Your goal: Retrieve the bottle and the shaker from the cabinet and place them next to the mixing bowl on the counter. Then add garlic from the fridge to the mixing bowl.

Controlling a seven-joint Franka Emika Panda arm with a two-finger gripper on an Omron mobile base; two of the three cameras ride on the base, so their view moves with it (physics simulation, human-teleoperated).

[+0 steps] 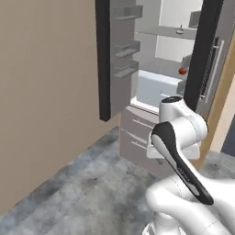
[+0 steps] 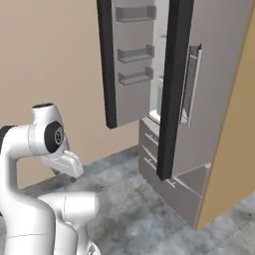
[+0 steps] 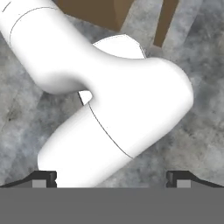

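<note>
No text, label, brand, number or sign can be read on anything here
</note>
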